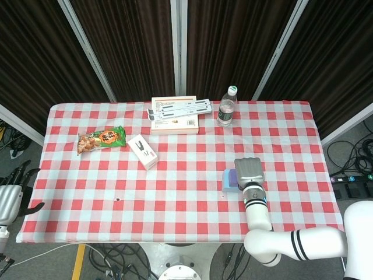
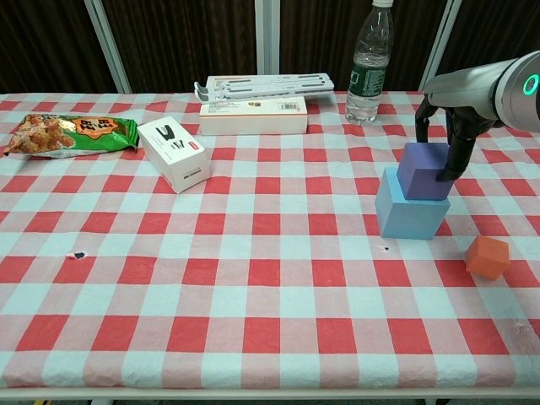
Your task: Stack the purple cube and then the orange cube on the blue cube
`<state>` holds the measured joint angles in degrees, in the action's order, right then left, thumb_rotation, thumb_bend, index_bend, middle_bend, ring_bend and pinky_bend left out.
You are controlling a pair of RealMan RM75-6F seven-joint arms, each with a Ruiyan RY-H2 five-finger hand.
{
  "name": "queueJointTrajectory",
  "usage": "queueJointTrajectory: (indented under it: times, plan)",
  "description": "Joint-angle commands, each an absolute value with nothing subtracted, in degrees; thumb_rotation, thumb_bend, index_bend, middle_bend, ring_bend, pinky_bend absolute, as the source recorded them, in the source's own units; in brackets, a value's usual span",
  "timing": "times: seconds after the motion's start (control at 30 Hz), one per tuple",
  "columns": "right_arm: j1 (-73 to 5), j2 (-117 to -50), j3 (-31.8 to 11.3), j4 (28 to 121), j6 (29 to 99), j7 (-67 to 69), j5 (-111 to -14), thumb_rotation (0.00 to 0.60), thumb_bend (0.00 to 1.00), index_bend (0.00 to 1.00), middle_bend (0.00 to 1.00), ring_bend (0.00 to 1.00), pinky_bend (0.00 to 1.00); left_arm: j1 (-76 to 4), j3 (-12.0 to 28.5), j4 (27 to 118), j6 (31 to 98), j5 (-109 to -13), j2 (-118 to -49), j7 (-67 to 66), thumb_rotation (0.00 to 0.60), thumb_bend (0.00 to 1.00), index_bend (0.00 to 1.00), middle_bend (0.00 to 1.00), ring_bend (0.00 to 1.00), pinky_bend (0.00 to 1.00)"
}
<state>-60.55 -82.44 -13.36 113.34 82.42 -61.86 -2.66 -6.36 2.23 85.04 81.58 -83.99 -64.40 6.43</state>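
1. Head view: the left hand (image 1: 10,198) hangs off the table's left edge near the front corner, fingers spread, holding nothing.
2. Near the left edge lies a snack packet (image 2: 69,134), and just right of it a small white box (image 2: 173,153).
3. By the rear edge, a laptop stand (image 2: 263,84) rests on a flat white box (image 2: 253,116); a water bottle (image 2: 369,63) stands to their right.
4. Toward the right edge, the purple cube (image 2: 423,170) sits on the blue cube (image 2: 409,211), shifted toward its right side.
5. The right hand (image 2: 451,126) pinches the purple cube from above, fingers on both sides.
6. The orange cube (image 2: 488,257) lies on the tablecloth (image 2: 270,278) in front of and to the right of the stack, apart from it.
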Motion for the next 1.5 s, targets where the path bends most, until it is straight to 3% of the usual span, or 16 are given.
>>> queueJointTrajectory:
  times: [0.03, 0.3, 0.57, 0.87, 1.0, 1.17, 1.33, 1.5]
  plan:
    - [-60.42, -82.59, -13.48, 113.16, 82.22, -61.64, -3.21, 0.600, 0.18, 0.54, 1.00, 1.00, 1.00, -6.35, 2.22, 85.03, 81.61, -84.02, -64.40, 6.44, 0.600, 0.05, 0.25, 0.14, 0.13, 0.27]
    - [-60.24, -82.35, -13.61, 113.08, 81.60, -62.36, -2.50, 0.600, 0.15, 0.53, 1.00, 1.00, 1.00, -6.33, 2.20, 84.95, 81.65, -84.10, -64.44, 6.39, 0.600, 0.05, 0.25, 0.14, 0.13, 0.27]
    - [-60.03, -81.24, -14.11, 113.65, 80.88, -62.44, -2.22, 0.600, 0.08, 0.34, 1.00, 1.00, 1.00, -6.35, 2.19, 84.94, 81.58, -84.09, -64.45, 6.39, 0.600, 0.05, 0.25, 0.14, 0.13, 0.27]
    - [-59.60, -79.31, -14.68, 115.24, 80.28, -61.58, -2.77, 0.600, 0.06, 0.23, 1.00, 1.00, 1.00, -6.42, 2.30, 85.37, 81.82, -84.27, -64.35, 5.90, 0.600, 0.05, 0.25, 0.14, 0.13, 0.27]
    - [-59.45, -75.99, -15.67, 119.07, 81.33, -61.27, -4.11, 0.600, 0.06, 0.23, 1.00, 1.00, 1.00, -6.42, 2.40, 85.65, 81.85, -84.15, -64.10, 5.87, 0.600, 0.05, 0.25, 0.14, 0.13, 0.27]
    - [-57.52, -66.07, -17.38, 128.30, 85.02, -60.00, -7.74, 0.600, 0.06, 0.23, 1.00, 1.00, 1.00, -6.41, 2.62, 86.10, 82.14, -84.09, -63.76, 5.76, 0.600, 0.05, 0.25, 0.14, 0.13, 0.27]
    - [-51.35, -58.21, -12.86, 132.87, 84.94, -56.24, -12.20, 0.600, 0.06, 0.28, 1.00, 1.00, 1.00, -6.48, 2.60, 86.53, 82.16, -84.23, -63.83, 5.35, 0.600, 0.05, 0.25, 0.14, 0.13, 0.27]
    - [-44.91, -58.91, -6.24, 127.92, 78.16, -49.56, -16.73, 0.600, 0.06, 0.35, 1.00, 1.00, 1.00, -6.62, 2.33, 87.10, 82.27, -84.93, -64.01, 4.27, 0.600, 0.05, 0.25, 0.14, 0.13, 0.27]
